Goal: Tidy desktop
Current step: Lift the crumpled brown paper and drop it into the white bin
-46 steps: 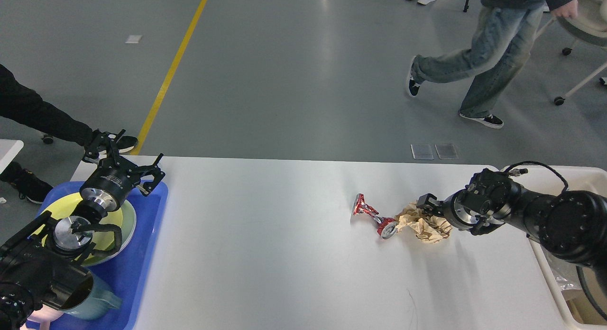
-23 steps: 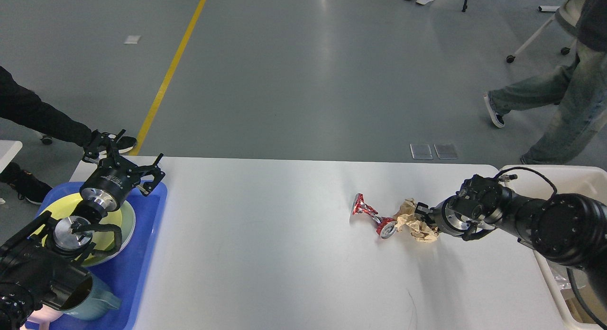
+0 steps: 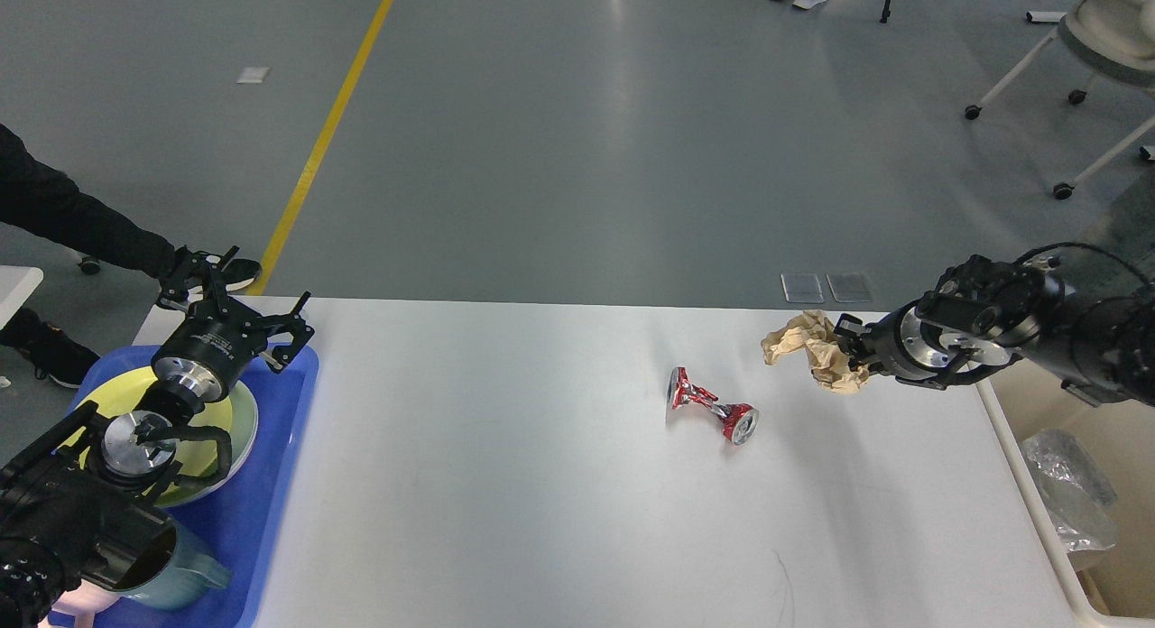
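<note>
My right gripper (image 3: 848, 353) is clamped on the crumpled brown paper (image 3: 812, 346), held clear above the desktop (image 3: 505, 447), I judge for carrying to the cream bin (image 3: 1038, 447) on its right. The crushed red can (image 3: 711, 408) lies on the desktop, below and left of that gripper. My left gripper (image 3: 230, 294) hangs spread and empty over the blue tray (image 3: 271, 484)

Bright, even overhead light, pale glare streaks on the grey floor (image 3: 623, 114), sharp focus, soft shadows.
</note>
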You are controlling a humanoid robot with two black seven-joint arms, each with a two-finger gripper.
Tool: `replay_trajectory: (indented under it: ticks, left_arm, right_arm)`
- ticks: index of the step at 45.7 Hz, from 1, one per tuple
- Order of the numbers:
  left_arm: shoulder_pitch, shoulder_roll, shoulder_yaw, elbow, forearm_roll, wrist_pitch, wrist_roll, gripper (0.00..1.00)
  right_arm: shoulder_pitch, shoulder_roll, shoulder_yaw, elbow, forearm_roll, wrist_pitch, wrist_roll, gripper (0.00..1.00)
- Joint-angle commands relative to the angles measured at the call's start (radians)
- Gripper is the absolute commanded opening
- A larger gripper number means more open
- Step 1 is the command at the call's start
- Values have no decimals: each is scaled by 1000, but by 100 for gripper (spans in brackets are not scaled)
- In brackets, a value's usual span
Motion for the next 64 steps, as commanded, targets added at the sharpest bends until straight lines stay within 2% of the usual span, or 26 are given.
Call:
replay_trajectory:
  ticks: [1,6,14,19,23,28,30,37,51,52,54,56,58,59,61,64]
  left_arm:
    - [0,0,0,0,0,0,0,96]
    - [0,0,0,0,0,0,0,96]
    - [0,0,0,0,0,0,0,96]
    - [0,0,0,0,0,0,0,96]
    - [0,0,0,0,0,0,0,96]
    - [0,0,0,0,0,0,0,96]
    - [0,0,0,0,0,0,0,96]
    - [0,0,0,0,0,0,0,96]
    - [0,0,0,0,0,0,0,96]
    - [0,0,0,0,0,0,0,96]
    - [0,0,0,0,0,0,0,96]
    - [0,0,0,0,0,0,0,96]
    - [0,0,0,0,0,0,0,96]
    - [0,0,0,0,0,0,0,96]
    - [0,0,0,0,0,0,0,96]
    - [0,0,0,0,0,0,0,96]
  right_arm:
    - [142,-101,9,127,-2,42,1,0]
    - [261,-158,7,180,-1,149,3,0]
    - [456,-224,7,181,-1,366,3,0]
    - [556,-253,7,181,-1,425,3,0]
    - [576,-255,7,178,-2,429,3,0]
    - [552,-267,-1,161,-5,398,3,0]
    - [506,-273,-5,143,-5,343,3,0]
    - [273,-281,-31,14,-1,124,1,0]
    - [-158,-299,15,-262,2,-62,1,0]
    - [-188,-304,27,-277,1,-79,1,2]
    - [-244,-302,56,-316,1,-120,1,27]
    - [-301,-297,90,-362,1,-162,3,56]
    - [-358,-293,122,-411,1,-197,4,80]
    - [-387,-290,137,-435,1,-211,4,88]
    - [-454,-268,163,-492,1,-225,6,96]
    - [-520,-236,190,-541,1,-232,9,99]
